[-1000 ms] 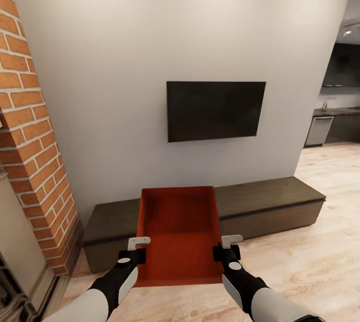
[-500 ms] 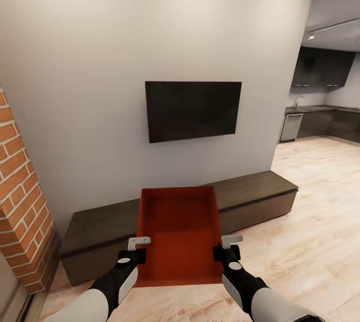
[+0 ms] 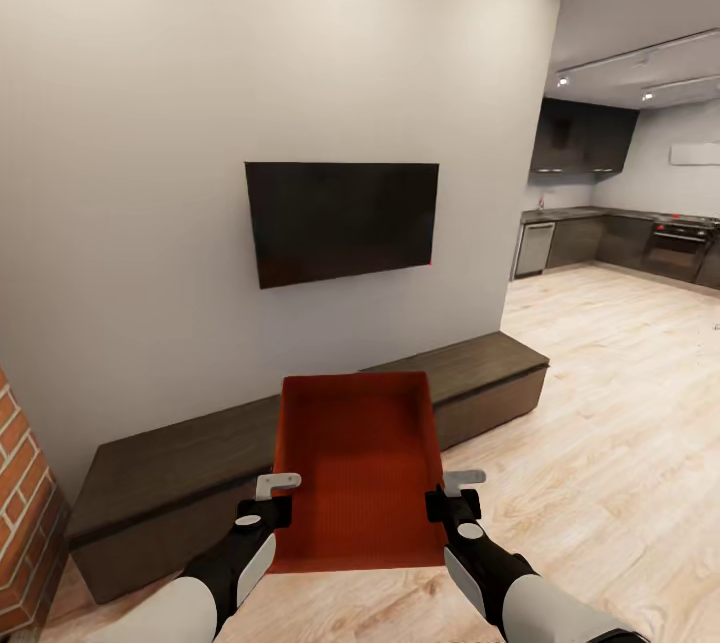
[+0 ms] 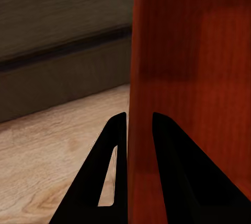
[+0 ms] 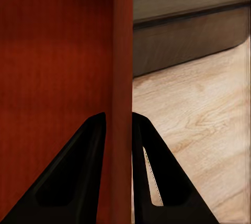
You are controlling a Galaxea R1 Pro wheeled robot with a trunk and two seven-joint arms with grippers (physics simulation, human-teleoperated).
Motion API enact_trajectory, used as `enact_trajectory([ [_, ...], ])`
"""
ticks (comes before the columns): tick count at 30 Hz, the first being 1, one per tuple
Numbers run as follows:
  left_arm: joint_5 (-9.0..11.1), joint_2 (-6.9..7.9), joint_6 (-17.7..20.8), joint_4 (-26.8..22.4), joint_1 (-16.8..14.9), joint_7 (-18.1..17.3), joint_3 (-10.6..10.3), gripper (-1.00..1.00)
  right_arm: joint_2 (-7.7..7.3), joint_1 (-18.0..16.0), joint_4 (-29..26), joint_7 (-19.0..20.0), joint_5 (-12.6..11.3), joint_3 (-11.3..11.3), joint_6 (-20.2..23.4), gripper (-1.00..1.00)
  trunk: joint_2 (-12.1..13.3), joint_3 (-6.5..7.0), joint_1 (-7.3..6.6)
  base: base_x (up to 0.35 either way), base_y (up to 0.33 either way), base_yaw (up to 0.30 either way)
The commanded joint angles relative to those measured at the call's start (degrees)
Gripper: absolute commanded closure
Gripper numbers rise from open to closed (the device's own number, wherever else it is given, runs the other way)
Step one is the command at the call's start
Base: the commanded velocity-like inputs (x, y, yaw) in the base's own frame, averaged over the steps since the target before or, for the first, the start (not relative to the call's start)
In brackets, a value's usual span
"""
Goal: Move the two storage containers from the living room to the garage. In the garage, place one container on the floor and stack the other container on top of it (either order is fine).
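Since a second ago the whole view is turned right; the brick wall (image 3: 25,513) is almost gone and the kitchen (image 3: 620,243) is revealed. One storage container (image 3: 360,468) is carried, each side wall clamped by the left gripper (image 3: 268,503) and right gripper (image 3: 452,498) jaws. Beyond, a low bench (image 3: 200,463) and television (image 3: 340,218) are seen. Transport is in hand; driving toward the garage is needed next.

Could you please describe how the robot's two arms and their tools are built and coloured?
Both arms have smooth white forearm shells that run into black wrist housings, each bearing a small round white cap. The left tool and right tool carry pale grey, angular bracket-like fingers in the head view; in the wrist views the fingers look black and wedge-shaped, with a narrow slot.
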Motion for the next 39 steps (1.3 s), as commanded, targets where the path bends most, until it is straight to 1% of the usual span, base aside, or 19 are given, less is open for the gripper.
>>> enact_trajectory([
  [1, -0.5, -0.04, 0.3, -0.2, 0.0, 1.1, 0.9, 1.00, 0.28, -0.1, 0.1, -2.0, -0.9, -1.9, -0.4, 1.00, -0.1, -0.08, 0.01, 0.000, 0.000, -0.249],
  [20, -0.5, -0.04, 0.3, -0.2, 0.0, 1.2, 0.9, 1.00, 0.29, -0.1, 0.1, -2.0, -0.9, -1.9, -0.4, 1.00, -0.1, -0.08, 0.01, 0.000, 0.000, -0.249],
  [21, -0.5, -0.04, 0.3, -0.2, 0.0, 1.2, 0.9, 1.00, 0.29, -0.1, 0.1, -2.0, -1.1, -1.9, -0.4, 1.00, -0.1, -0.08, 0.01, 0.000, 0.000, -0.249],
  [24, -0.5, -0.04, 0.3, -0.2, 0.0, 1.1, 0.9, 1.00, 0.22, -0.1, 0.1, -2.0, -2.8, -1.8, -0.4, 1.00, -0.1, -0.08, 0.01, 0.000, 0.000, -0.249],
  [28, -0.5, -0.04, 0.3, -0.2, 0.0, 1.1, 0.9, 1.00, 0.20, -0.1, 0.1, -2.0, -3.8, -1.8, -0.4, 1.00, -0.1, -0.08, 0.01, 0.000, 0.000, -0.249],
  [39, -0.5, -0.04, 0.3, -0.2, 0.0, 1.2, 0.9, 1.00, 0.23, -0.1, 0.1, -2.1, -4.0, -1.8, -0.4, 1.00, -0.1, -0.08, 0.01, 0.000, 0.000, -0.249],
])
